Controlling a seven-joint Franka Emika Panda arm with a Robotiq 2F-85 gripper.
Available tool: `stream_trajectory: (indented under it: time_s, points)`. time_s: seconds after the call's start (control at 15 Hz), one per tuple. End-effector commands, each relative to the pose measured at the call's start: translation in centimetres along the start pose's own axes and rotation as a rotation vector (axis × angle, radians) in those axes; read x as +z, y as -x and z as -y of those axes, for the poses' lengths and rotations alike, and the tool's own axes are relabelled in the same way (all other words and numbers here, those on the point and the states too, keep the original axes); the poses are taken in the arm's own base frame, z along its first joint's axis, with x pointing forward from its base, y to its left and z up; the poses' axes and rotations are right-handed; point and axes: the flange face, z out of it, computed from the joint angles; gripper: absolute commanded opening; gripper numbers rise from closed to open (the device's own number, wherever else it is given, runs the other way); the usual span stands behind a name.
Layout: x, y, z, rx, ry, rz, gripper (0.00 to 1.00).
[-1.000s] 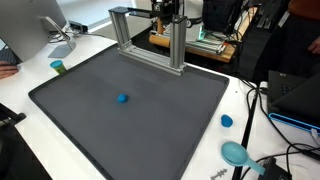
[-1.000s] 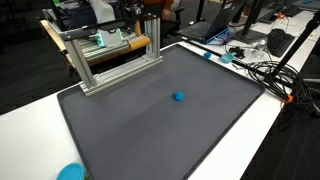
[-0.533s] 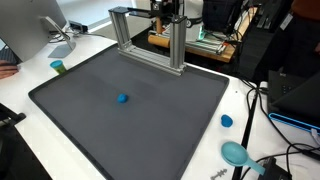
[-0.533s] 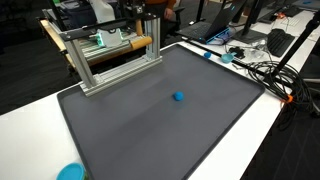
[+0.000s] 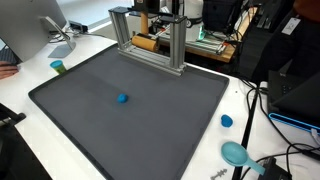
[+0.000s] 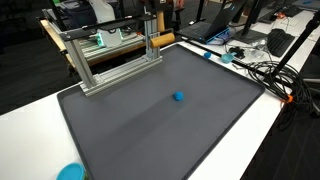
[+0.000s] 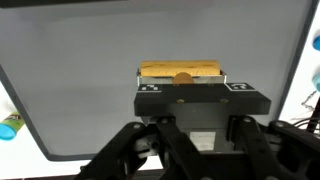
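Closest to the camera in an exterior view, a teal scoop and a small blue lump of dough lie on the white tabletop, just off the dark grey mat. A small blue ball sits alone near the middle of the mat. Both exterior views show the ball, but my wrist view does not.

At the mat's far edge stands the aluminium frame, upright. The wooden roller hangs in front of it, off the tabletop. In an exterior view the wooden roller is just beside one of the frame's posts.

Only the wrist view shows me the grasp. The gripper fills its lower half and the wooden roller lies crosswise at its tip. The jaws look clamped on the roller, though the gripper's body hides the contact faces.

That view looks down on the mat, with a little teal-topped cylinder at its left edge. In an exterior view I find the cylinder beside a mat corner.

Farthest back, cables trail over the tabletop's edge.
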Motion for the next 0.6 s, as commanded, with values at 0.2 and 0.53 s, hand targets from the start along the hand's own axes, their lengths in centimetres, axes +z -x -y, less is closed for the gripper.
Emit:
stream_trajectory:
  time_s: [0.2,0.53]
  points:
    - [1.4,-5.2,-0.1,0.049,-0.001,0.075,0.47]
    - [2.0,-6.3,0.1,0.045,0.0,0.104,0.47]
